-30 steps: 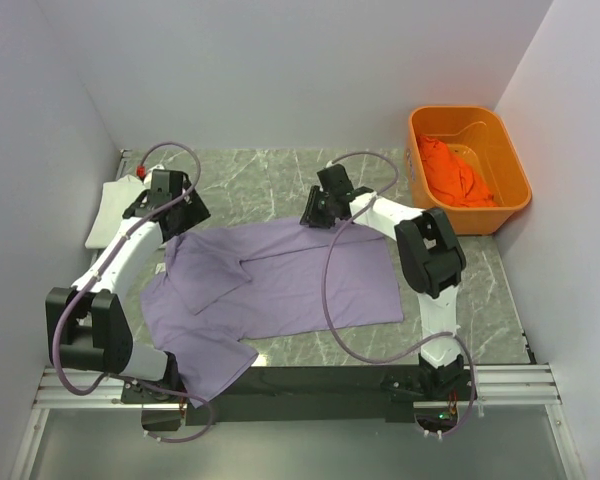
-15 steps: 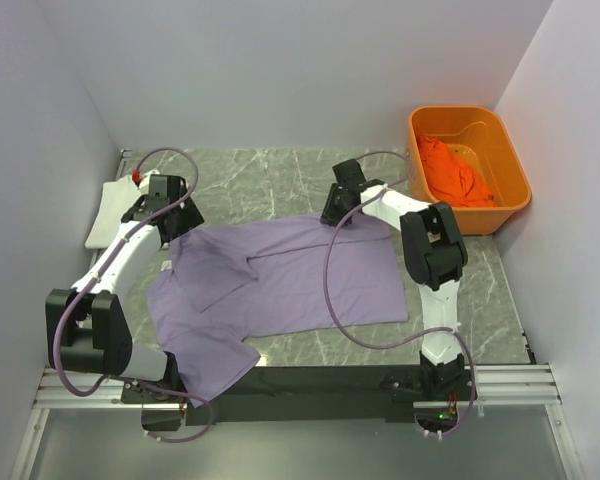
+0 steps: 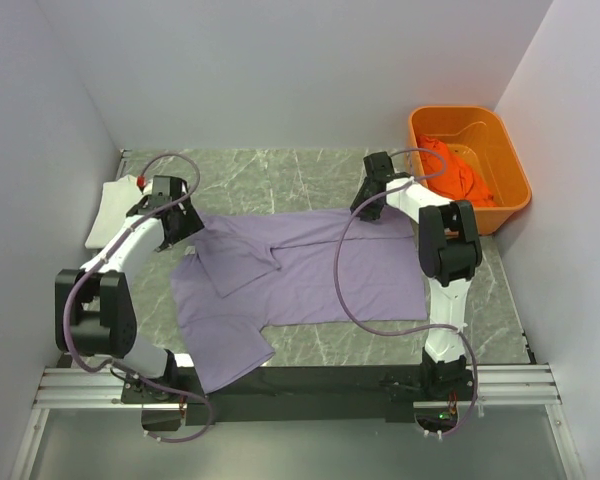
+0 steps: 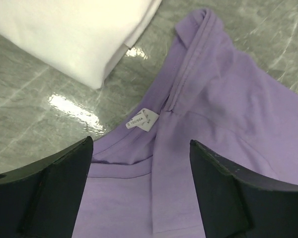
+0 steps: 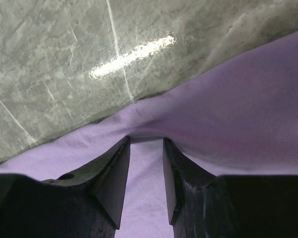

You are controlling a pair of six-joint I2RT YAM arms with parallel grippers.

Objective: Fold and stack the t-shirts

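The lavender t-shirt (image 3: 300, 265) lies spread across the middle of the table, one sleeve folded in on its left part. My right gripper (image 3: 366, 209) is part open, pressing on its far edge; in the right wrist view the cloth (image 5: 238, 114) lies under the parted jaws of that gripper (image 5: 146, 141) and pulls taut. My left gripper (image 3: 181, 222) hangs open over the collar, with the neck label (image 4: 141, 119) just ahead of the gripper (image 4: 140, 141). A folded white t-shirt (image 3: 115, 205) (image 4: 74, 34) sits at the far left. The orange t-shirt (image 3: 455, 170) lies crumpled in the tub.
The orange plastic tub (image 3: 470, 112) stands at the back right corner. White walls close in the table on the left, back and right. Bare marble table (image 3: 270, 175) shows behind the lavender shirt and along its front right.
My right gripper has drawn the lavender shirt's far edge to the right and back, and the whole shirt has slid right with it. The left gripper has stayed open near the collar.
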